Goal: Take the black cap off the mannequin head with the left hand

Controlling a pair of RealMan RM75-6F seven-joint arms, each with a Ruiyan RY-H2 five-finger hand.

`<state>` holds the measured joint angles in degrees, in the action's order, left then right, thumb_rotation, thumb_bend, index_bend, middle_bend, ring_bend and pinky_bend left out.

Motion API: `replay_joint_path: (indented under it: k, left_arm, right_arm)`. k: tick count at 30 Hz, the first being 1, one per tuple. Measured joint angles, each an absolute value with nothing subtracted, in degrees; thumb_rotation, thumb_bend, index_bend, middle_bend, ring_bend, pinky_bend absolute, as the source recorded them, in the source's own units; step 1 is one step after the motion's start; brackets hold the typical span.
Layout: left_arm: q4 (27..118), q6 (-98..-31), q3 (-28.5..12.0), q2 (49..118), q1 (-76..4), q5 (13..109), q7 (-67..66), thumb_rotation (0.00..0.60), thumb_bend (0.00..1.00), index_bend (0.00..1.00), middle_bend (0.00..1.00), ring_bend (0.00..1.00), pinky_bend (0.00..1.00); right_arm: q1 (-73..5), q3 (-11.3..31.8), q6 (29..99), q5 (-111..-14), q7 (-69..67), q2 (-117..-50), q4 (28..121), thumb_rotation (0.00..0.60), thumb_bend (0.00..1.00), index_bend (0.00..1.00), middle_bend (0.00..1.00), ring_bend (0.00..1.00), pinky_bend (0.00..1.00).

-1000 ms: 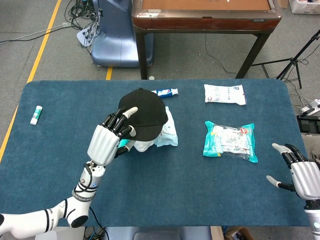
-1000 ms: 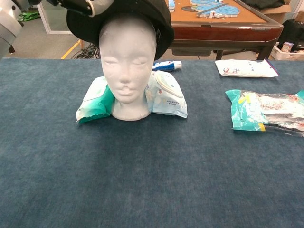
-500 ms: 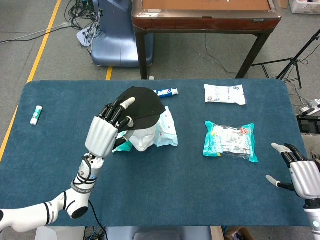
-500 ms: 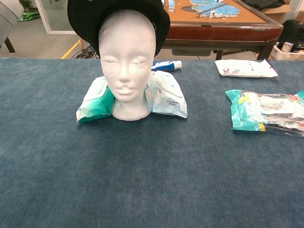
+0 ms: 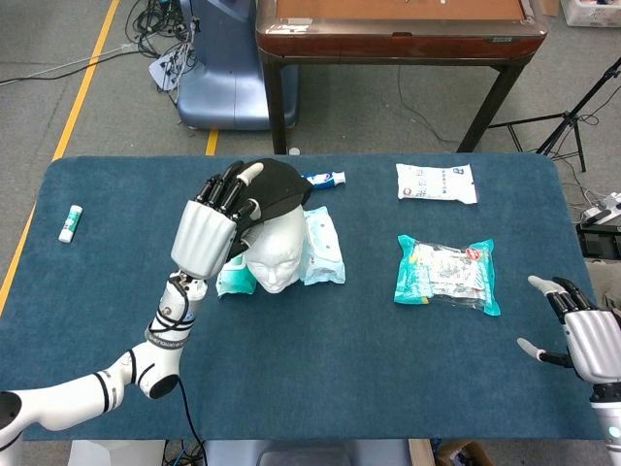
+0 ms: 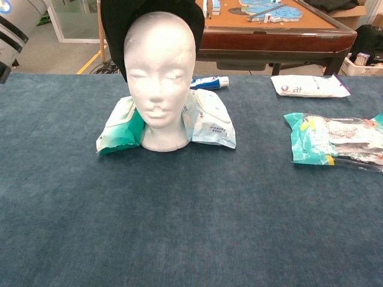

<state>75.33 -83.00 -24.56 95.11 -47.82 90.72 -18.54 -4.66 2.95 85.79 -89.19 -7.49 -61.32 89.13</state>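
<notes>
Just one black cap point(image 5: 277, 190), one mannequin head point(image 6: 161, 72).

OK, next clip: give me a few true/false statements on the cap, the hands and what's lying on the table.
1. The left hand grips the black cap. True.
2. The cap fully covers the mannequin head. False: the face and forehead are bare, with the cap tipped behind.
3. The right hand holds a packet. False: it holds nothing, fingers spread, by the table's right edge.
4. A toothpaste tube lies behind the head. True.
5. The teal packet leans against the head. False: it lies apart, to the right.
</notes>
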Motion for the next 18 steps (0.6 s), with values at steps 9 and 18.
replay_joint_path:
  k: [9, 18]
  left_arm:
    - [67.3, -82.3, -25.1, 96.6, -49.7, 87.9, -16.9, 0.6, 0.3, 0.64, 0.18, 0.14, 0.29]
    - [61.1, -84.1, -24.6, 95.5, -49.0, 86.2, -14.1, 0.6, 0.3, 0.64, 0.18, 0.14, 0.29]
  right_arm:
    - [-4.8, 2.9, 85.5, -89.1, -7.6, -61.3, 89.0, 0.6, 0.0, 0.18, 0.25, 0.15, 0.42]
    - [-5.0, 2.8, 85.2, -89.1, -6.9, -61.5, 89.3, 0.6, 0.0, 0.18, 0.25, 0.15, 0.42]
